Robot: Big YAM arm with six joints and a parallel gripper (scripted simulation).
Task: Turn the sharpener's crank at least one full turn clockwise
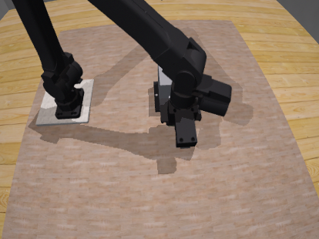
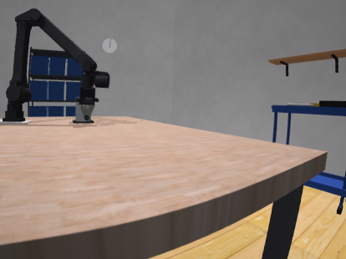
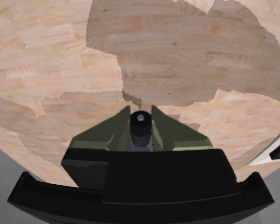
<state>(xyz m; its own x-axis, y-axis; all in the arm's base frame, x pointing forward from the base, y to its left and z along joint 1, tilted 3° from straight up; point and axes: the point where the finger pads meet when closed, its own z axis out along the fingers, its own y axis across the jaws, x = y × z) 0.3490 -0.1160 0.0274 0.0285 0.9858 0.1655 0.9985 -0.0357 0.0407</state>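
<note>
The sharpener (image 1: 161, 88) is a grey box on a black base in the middle of the table, mostly hidden under my arm. It also shows far off in the exterior view (image 2: 83, 114). My gripper (image 3: 140, 110) points down at the sharpener's front side, its olive fingers shut on the black crank handle (image 3: 140, 123), which stands between them in the wrist view. In the top view the wrist (image 1: 184, 116) covers the fingers and the crank. In the exterior view the gripper (image 2: 86, 106) sits low, in front of the sharpener.
The arm's base stands on a grey plate (image 1: 66, 102) at the table's left. A blue shelf unit (image 2: 50, 82) stands behind the table. A blue cart (image 2: 311, 107) and a wall shelf (image 2: 309, 58) are off to the right.
</note>
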